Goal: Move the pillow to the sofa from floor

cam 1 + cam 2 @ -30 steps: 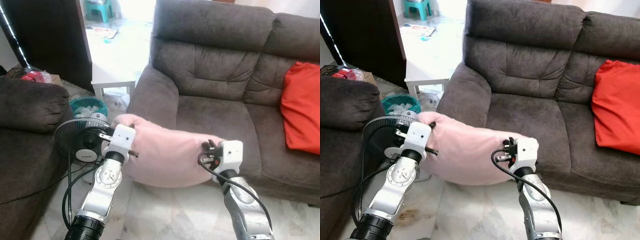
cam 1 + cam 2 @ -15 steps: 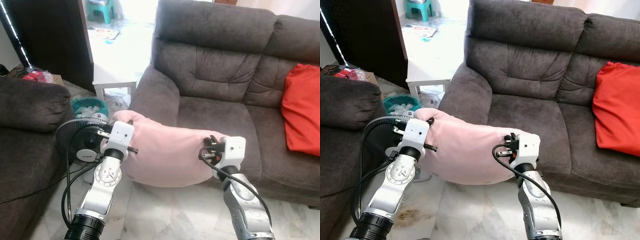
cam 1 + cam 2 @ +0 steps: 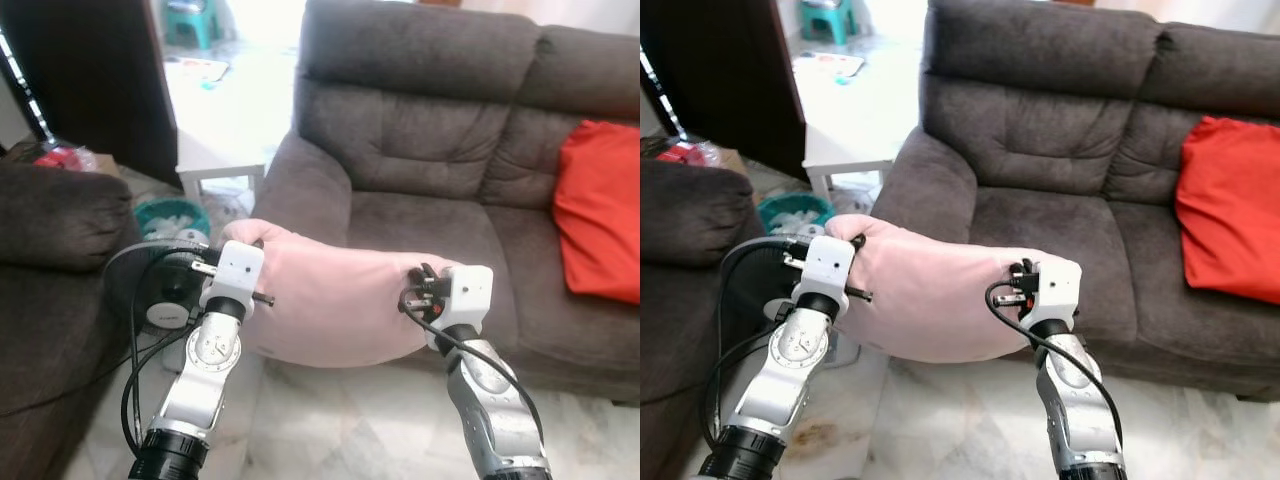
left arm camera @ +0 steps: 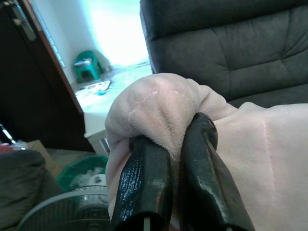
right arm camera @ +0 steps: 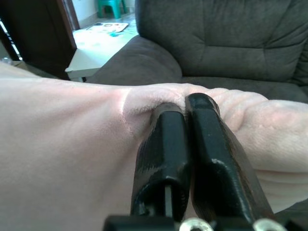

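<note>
Left eye view: a soft pink plush pillow (image 3: 335, 305) hangs in the air between the two silver arms, lifted off the pale marble floor (image 3: 340, 420) and just in front of the near edge of the dark grey fabric sofa (image 3: 430, 150). The left gripper (image 3: 232, 232) grips the pillow's left end, the right gripper (image 3: 428, 278) its right end. A bright red cushion (image 3: 600, 215) lies on the sofa's right seat, well apart from the pillow. To the left stands a black floor fan (image 3: 160, 300) beside a dark armchair (image 3: 50, 250), with a teal basket (image 3: 170, 215) and a low white counter (image 3: 225, 140) farther back.

Right eye view: the same scene; the pillow sags in the middle between the two wrists, its right end level with the front of the sofa seat.

Left wrist view: the jaws are clamped on a bunched fold of the pink pillow, the two black fingers (image 4: 144, 183) pressed close together with plush squeezed between them. Behind it are the sofa's backrest, a dark door (image 4: 43, 86) and a small green stool (image 4: 87, 67) in the bright far room.

Right wrist view: the jaws are likewise clamped on the pillow, the black fingers (image 5: 163, 154) pinching a ridge of fabric at its upper edge, with the sofa's armrest and seat beyond
</note>
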